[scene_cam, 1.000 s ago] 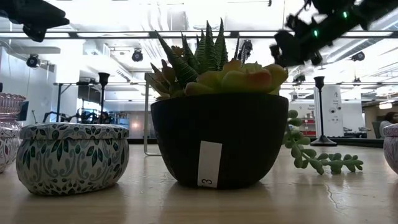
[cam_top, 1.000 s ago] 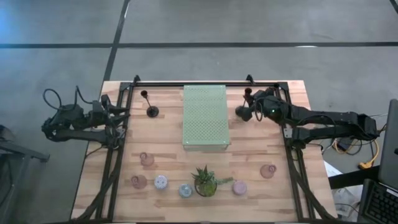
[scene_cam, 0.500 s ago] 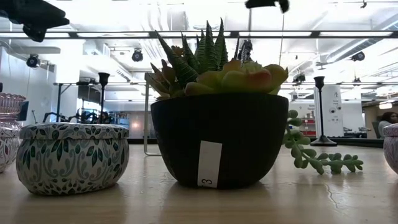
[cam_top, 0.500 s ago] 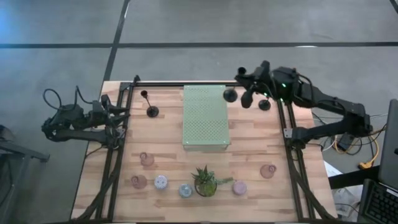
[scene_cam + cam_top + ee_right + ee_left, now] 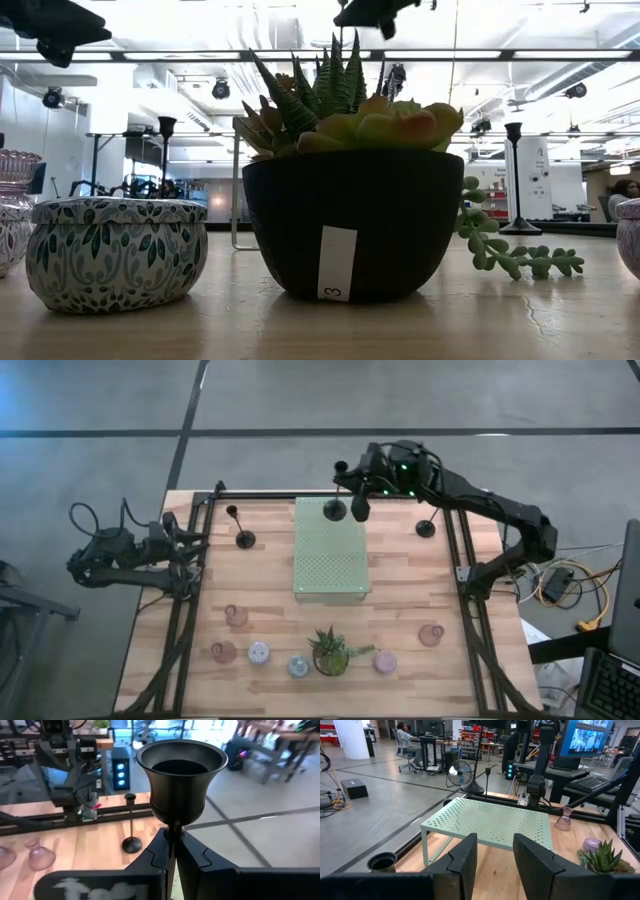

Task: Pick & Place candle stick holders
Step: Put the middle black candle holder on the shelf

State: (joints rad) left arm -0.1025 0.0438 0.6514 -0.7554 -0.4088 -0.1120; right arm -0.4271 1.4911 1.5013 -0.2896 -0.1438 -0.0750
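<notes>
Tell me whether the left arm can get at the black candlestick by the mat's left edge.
Probably yes: the black candlestick stands alone on bare wood, and the left gripper, holding nothing, sits just beside it with nothing between.

Held black stick's [image 5: 179, 775] base, hidden below the jaws.

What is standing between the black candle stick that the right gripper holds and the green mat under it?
Nothing visible. The right gripper is shut on the black candle stick and holds it in the air above the far end of the green mat, whose top is bare. The left gripper waits at the table's left edge.
</notes>
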